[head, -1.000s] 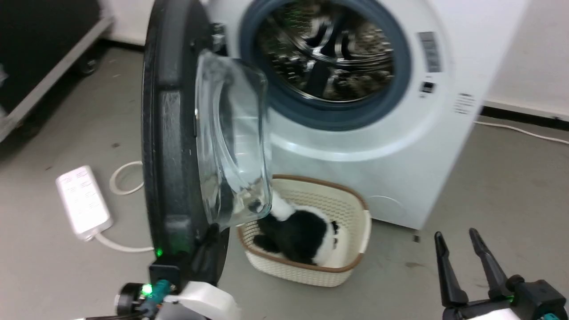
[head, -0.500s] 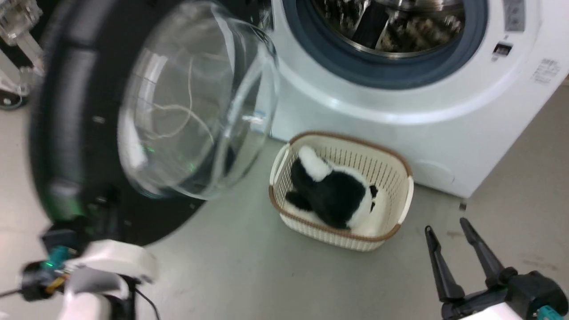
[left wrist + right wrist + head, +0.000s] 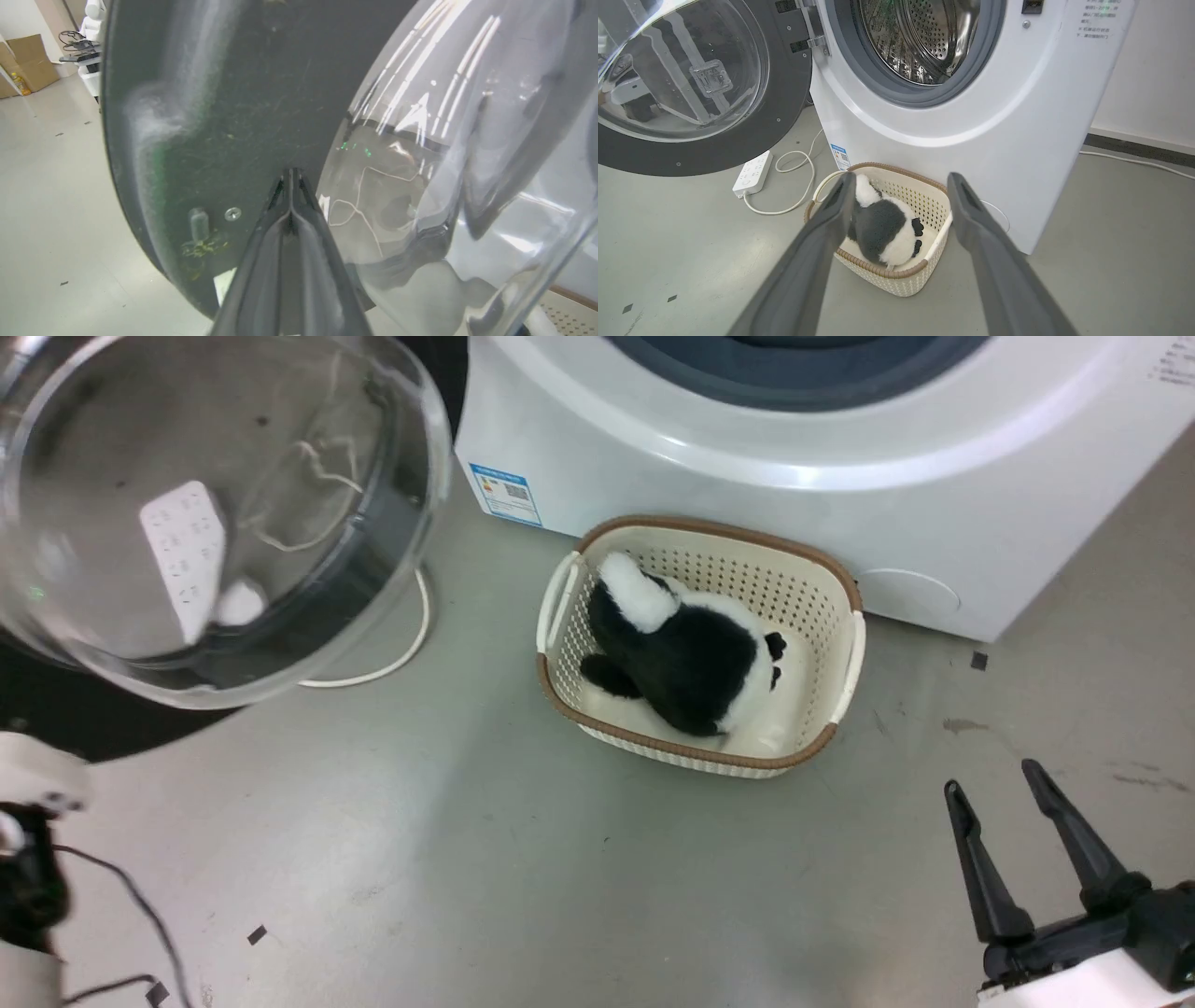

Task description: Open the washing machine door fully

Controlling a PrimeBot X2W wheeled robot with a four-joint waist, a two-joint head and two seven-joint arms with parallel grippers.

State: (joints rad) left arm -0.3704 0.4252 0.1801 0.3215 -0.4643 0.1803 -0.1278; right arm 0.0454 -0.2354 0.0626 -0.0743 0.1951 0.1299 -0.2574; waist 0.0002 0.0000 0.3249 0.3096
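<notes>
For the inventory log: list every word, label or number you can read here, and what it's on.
Blue label sticker low on the washing machine front: print too small to read.
Grey printed lines at its upper right front: too blurred to read.
No text here can be quoted.

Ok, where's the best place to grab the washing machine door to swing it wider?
Probably take the washing machine door by its black ring frame, at the free edge opposite the hinges, coming edge-on from outside; the domed glass bowl looks too smooth and wide to pinch.
</notes>
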